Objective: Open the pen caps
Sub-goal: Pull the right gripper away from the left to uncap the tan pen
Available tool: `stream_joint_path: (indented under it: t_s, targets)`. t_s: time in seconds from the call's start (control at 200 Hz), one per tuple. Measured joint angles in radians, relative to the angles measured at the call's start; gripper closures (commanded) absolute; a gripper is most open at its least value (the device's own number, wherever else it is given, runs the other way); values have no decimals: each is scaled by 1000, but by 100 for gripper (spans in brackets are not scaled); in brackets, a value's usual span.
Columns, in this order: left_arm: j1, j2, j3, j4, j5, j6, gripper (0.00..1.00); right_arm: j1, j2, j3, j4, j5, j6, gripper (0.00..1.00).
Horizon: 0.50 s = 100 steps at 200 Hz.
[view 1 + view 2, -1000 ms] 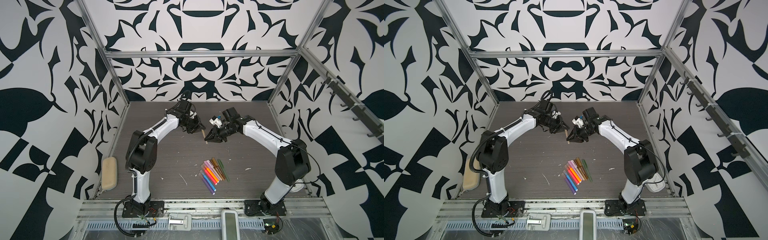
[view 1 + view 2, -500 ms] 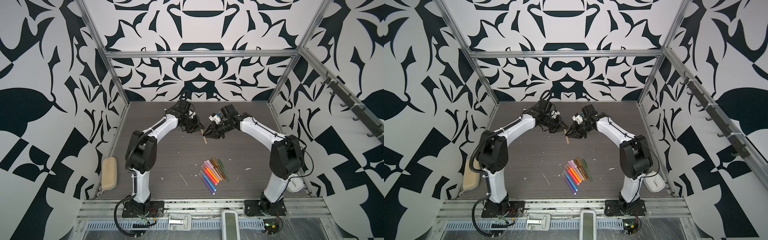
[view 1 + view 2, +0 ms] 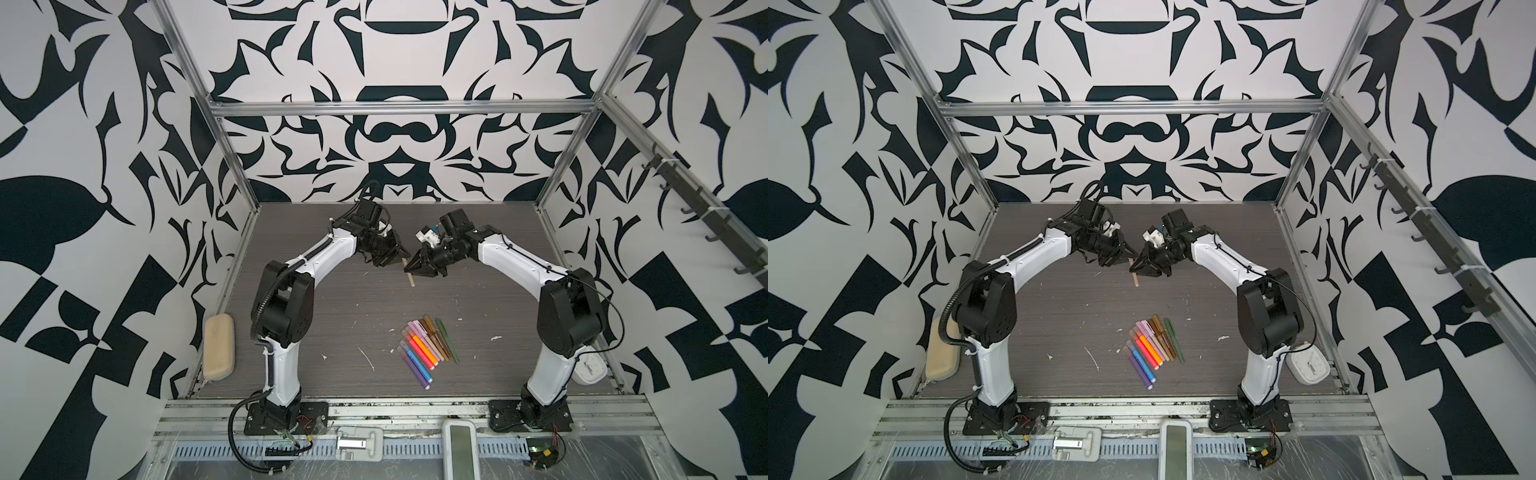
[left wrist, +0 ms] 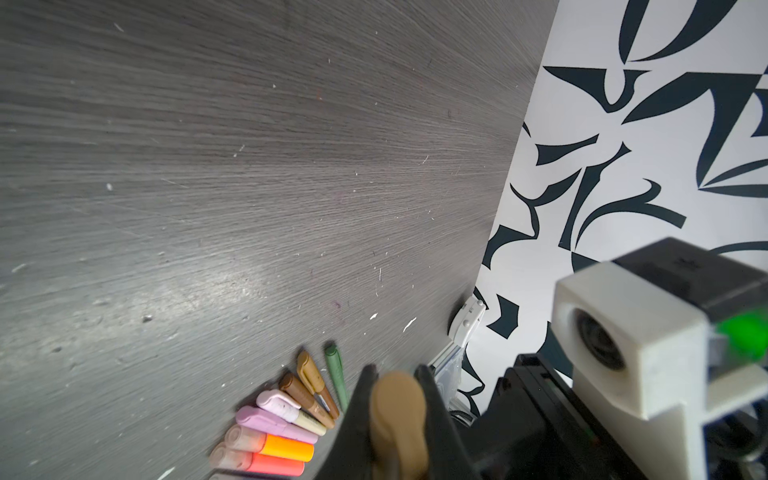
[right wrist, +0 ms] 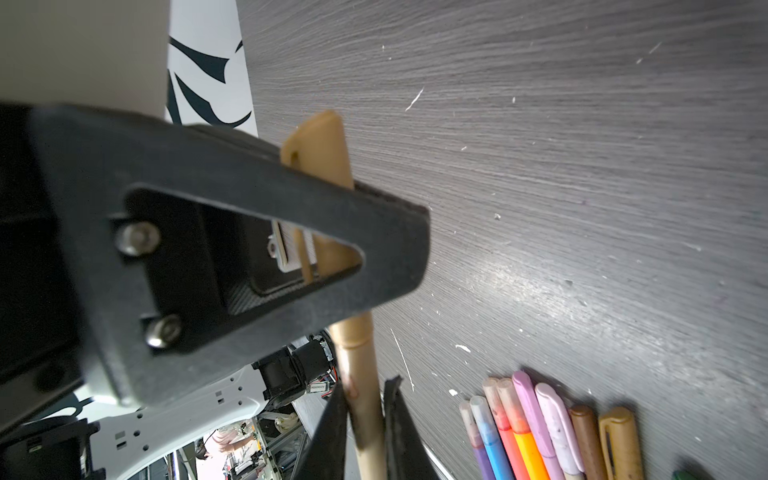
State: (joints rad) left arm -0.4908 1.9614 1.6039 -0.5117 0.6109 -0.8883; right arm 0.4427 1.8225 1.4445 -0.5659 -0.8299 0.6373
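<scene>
Risks first. The left jaws are clenched on the tan pen cap (image 4: 398, 409) and the right jaws are clenched on the tan barrel (image 5: 365, 415). The pen hangs in the air over the back middle of the surface (image 3: 340, 324), well apart from the pen row (image 3: 424, 347).

We judge the cap not off yet, since its seam looks seated in the right wrist view. An off-axis pull could bind the cap or lever the barrel out of the grip. Smooth plastic in narrow jaws may slip, twist or drop and roll. A sudden pop-off could fling a piece into the row and scatter it. The right jaws sit close to the seam, and gripping its lip would pin the cap shut.

- **Cap:** matte tan plastic with a rounded, flattened end and a moulded slotted clip.
- **Barrel:** slim and round, same tan, faintly smudged.
- **Jaws:** black, hard and triangular.
- **Row pens:** plastic in purple, blue, orange, pink, brown and olive, capped and lying side by side.
- **Surface:** dark grey woodgrain, scuffed, with white flecks.
- **Pencil case** (image 3: 219, 351)**:** beige, soft-looking oblong at the left edge.
</scene>
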Motion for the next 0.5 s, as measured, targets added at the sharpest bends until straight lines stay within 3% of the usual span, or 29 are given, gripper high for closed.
stream_joint_path:
  t_s: [0.055, 0.2, 0.37, 0.5]
  targets:
    - [1, 3, 0, 2, 5, -10, 100, 1, -3, -3, 10, -5, -16, 100]
    - [15, 35, 12, 2, 42, -35, 100, 0, -34, -61, 56, 10, -21, 100]
    - [50, 155, 130, -39, 143, -87, 100, -11, -115, -200, 197, 58, -21, 100]
    - [195, 272, 340, -34, 86, -91, 100, 26, -204, -344, 114, -26, -23, 100]
